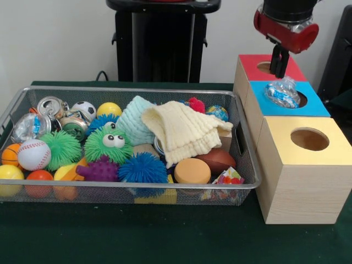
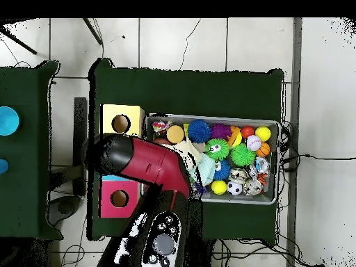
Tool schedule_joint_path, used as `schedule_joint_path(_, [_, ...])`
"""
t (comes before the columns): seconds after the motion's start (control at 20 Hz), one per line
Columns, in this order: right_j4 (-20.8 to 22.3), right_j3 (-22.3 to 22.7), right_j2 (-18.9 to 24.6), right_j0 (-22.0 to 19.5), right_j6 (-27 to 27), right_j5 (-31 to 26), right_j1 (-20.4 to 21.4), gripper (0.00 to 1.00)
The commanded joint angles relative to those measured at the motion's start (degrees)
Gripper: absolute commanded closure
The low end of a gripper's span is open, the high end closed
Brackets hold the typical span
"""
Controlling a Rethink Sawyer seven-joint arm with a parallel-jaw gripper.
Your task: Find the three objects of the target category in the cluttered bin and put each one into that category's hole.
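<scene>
Wire bin (image 1: pixel 242 184) at left, crowded with balls, cloths and cans. At right, a crushed plastic bottle (image 1: pixel 282 92) rests on the blue box's hole (image 1: pixel 301 99), not through. The gripper (image 1: pixel 279 70) hangs just above; its jaws are closed and empty. Risk: the bottle could jam on the rim or roll off.

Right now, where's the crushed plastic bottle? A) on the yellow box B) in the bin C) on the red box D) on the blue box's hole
D: the bottle sits on the blue box, over its hole, just below the tool.
</scene>
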State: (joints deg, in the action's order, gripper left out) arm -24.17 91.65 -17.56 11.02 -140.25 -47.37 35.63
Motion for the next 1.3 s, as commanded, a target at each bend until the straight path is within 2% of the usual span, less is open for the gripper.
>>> schedule_joint_path(0.05, [1.0, 1.9, 3.0, 0.4, -9.7, 4.3, -5.0, 1.0])
schedule_joint_path(0.3, [0.4, 0.0, 2.2, 1.6, -11.9, 2.5, -6.5, 1.0])
schedule_joint_path(0.55, [-1.8, -3.8, 0.9, 6.0, -18.4, 5.0, -11.0, 1.0])
schedule_joint_path(0.7, [-3.7, -3.7, 2.6, 4.7, -16.3, 6.5, -12.6, 1.0])
schedule_joint_path(0.9, [-4.7, -5.2, 1.9, 5.4, -17.5, 6.5, -14.4, 1.0])
schedule_joint_path(1.05, [-5.8, -4.9, 2.5, 5.1, -16.3, 9.9, -15.5, 1.0])
schedule_joint_path(1.15, [-4.8, -4.7, 1.2, 4.9, -14.4, 10.0, -15.0, 1.0])
schedule_joint_path(1.3, [-1.1, -3.6, -0.5, 1.5, -6.4, 4.4, -10.2, 1.0])
